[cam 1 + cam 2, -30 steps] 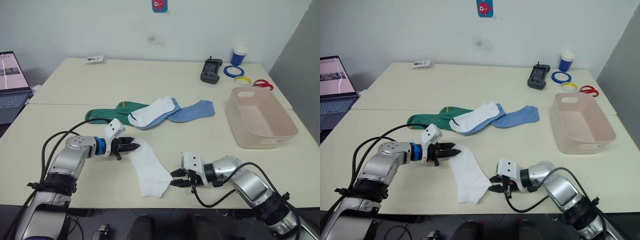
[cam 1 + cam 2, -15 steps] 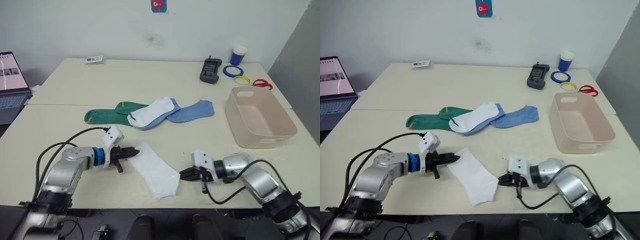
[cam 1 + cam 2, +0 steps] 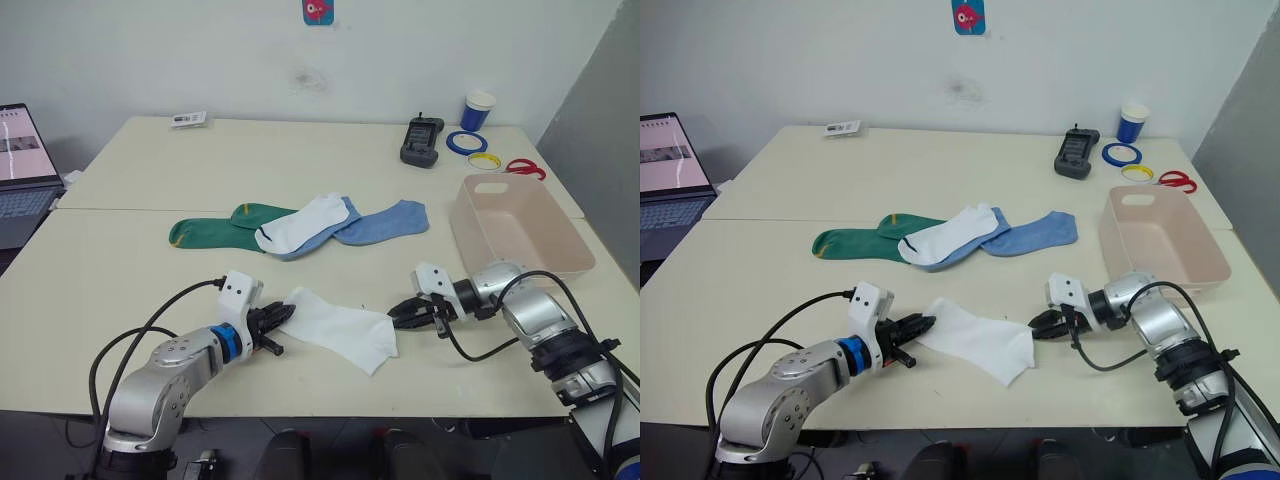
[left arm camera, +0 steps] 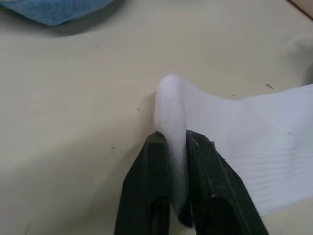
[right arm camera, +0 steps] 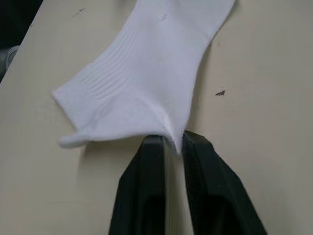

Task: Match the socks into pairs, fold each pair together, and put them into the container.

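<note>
Gripping white sock (image 3: 338, 326) at both ends: L gripper (image 3: 283, 319) & R gripper (image 3: 398, 314), jaws clenched.

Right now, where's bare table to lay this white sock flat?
Bare: the table near-left, between the green socks and the left gripper; also the wide far stretch behind the sock pile up to the card. Crowded: the pile's middle, the container side, and the far-right corner with the cup, tape rings and scissors.
</note>
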Controlling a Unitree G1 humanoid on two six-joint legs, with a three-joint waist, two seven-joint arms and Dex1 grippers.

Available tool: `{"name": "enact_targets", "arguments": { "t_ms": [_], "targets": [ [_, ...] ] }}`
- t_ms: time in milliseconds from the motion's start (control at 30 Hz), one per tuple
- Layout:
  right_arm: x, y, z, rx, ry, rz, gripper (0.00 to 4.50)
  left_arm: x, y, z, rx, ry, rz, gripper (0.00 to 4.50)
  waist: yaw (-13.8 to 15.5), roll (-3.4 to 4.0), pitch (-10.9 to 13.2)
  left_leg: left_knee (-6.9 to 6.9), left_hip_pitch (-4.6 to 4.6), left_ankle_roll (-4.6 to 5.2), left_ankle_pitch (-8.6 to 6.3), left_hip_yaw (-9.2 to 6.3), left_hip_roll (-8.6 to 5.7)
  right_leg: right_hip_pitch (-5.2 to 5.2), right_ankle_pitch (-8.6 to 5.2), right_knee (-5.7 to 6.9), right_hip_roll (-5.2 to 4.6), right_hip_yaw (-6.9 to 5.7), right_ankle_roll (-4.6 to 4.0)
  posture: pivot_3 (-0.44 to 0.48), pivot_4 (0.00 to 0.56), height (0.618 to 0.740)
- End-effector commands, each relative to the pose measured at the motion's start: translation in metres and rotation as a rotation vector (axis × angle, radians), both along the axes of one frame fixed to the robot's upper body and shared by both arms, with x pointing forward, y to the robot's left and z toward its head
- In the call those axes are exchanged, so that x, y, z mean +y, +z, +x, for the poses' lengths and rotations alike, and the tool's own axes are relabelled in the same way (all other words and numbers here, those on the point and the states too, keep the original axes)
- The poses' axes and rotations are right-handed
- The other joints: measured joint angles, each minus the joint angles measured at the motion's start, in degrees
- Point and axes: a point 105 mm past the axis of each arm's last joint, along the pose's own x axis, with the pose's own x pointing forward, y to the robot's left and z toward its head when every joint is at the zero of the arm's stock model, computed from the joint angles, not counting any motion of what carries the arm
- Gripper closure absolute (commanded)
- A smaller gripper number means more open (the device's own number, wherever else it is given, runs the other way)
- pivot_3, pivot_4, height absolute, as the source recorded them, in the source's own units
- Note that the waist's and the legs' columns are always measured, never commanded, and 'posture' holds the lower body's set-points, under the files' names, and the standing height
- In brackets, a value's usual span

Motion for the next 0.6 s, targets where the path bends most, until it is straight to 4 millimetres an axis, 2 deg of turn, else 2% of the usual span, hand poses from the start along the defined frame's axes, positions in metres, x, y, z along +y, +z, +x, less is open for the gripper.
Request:
{"name": "enact_targets", "arguments": {
  "t_ms": [33, 133, 200, 233, 400, 600],
  "targets": [
    [-0.012, 0.015, 0.005, -0.043, -0.023, -0.001, 2.47, 0.011, 0.016, 0.0, -0.065, 0.011, 0.006, 2.81, 0.0, 0.01, 0.0, 0.0, -0.01, -0.02, 0.01, 0.0, 0.0, -0.01, 0.0, 0.0, -0.01, 0.0, 0.0, 0.0, 0.15, 0.74],
    [-0.028, 0.02, 0.009, -0.121, -0.106, -0.006, 1.41, 0.022, 0.027, 0.003, -0.081, -0.035, -0.03, 1.84, 0.0, 0.0, 0.0, 0.0, 0.0, -0.05, 0.03, -0.01, 0.0, 0.0, 0.0, 0.0, -0.01, -0.03, 0.0, 0.0, 0.15, 0.74],
    [-0.032, 0.025, 0.005, -0.107, -0.168, 0.036, 0.67, 0.023, 0.031, 0.002, -0.081, -0.118, -0.059, 1.19, 0.2, 0.0, 0.0, 0.0, -0.01, -0.06, 0.04, -0.01, -0.02, 0.0, -0.01, 0.0, -0.02, -0.06, 0.0, 0.0, 0.15, 0.74],
    [-0.033, 0.027, -0.001, -0.08, -0.206, 0.069, 0.66, 0.025, 0.031, 0.005, -0.086, -0.159, -0.048, 0.91, 0.2, 0.0, 0.0, 0.0, -0.01, -0.07, 0.04, 0.0, -0.02, 0.0, -0.01, -0.01, -0.02, -0.07, 0.0, 0.0, 0.15, 0.74],
    [-0.025, 0.024, -0.044, 0.069, -0.378, 0.175, 0.66, 0.027, 0.03, 0.028, -0.124, -0.331, 0.062, 0.91, 0.8, 0.02, 0.0, -0.03, -0.03, -0.18, 0.1, -0.02, -0.02, 0.01, -0.01, 0.0, -0.03, -0.12, 0.0, 0.0, 0.15, 0.74],
    [-0.005, 0.009, -0.063, 0.15, -0.61, 0.224, 0.66, 0.008, 0.02, 0.052, -0.128, -0.432, 0.096, 0.91, 0.5, 0.04, 0.0, -0.02, -0.01, -0.18, 0.1, 0.05, -0.04, -0.03, -0.01, -0.01, 0.0, -0.07, 0.02, 0.0, 0.15, 0.74]
  ]
}}
